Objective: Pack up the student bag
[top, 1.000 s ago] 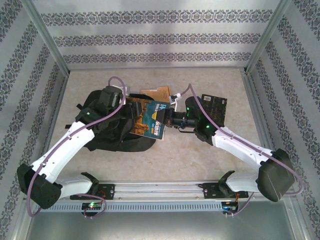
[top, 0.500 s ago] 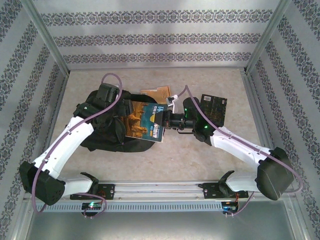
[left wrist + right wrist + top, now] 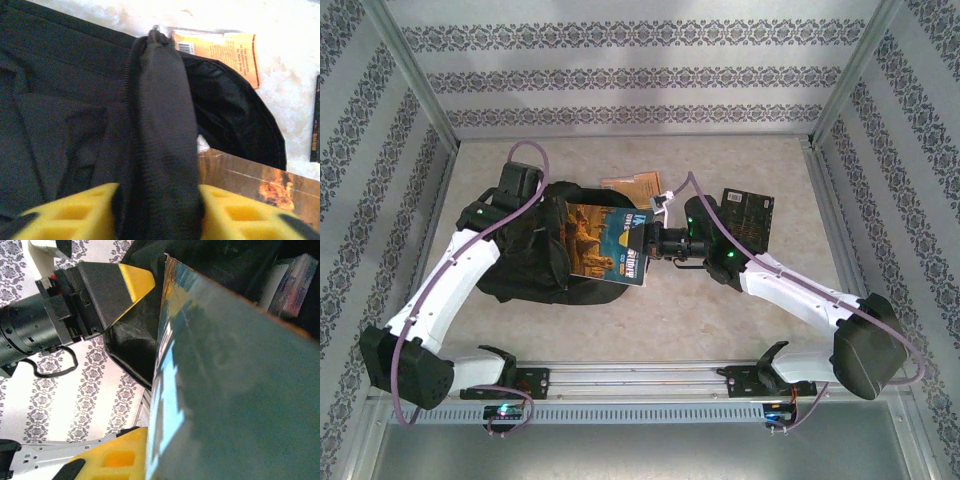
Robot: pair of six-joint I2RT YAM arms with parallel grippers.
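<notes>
The table [image 3: 720, 310] is pale and speckled, with flower-patterned walls [image 3: 620, 80] around it. The bag [image 3: 535, 272] lies on the left half of the table, soft and black, with its open mouth facing right.

The left gripper [image 3: 157, 202] is at the far top of the bag. Its yellow jaws are closing on a thick fold of black cloth beside the zip. The fold stands up between them in the left wrist view.

A blue book [image 3: 605, 240] is tilted over the bag's mouth. Its left part is on top of the bag. The right gripper [image 3: 648, 238] holds the book's right edge, one jaw on each side, closed on it. In the right wrist view the cover slants across, with the black cloth behind it.

An orange book [image 3: 635, 186] lies flat just behind the bag, partly hidden by it. A dark book [image 3: 748, 212] lies on the right, well apart from the bag, partly under the right arm.
</notes>
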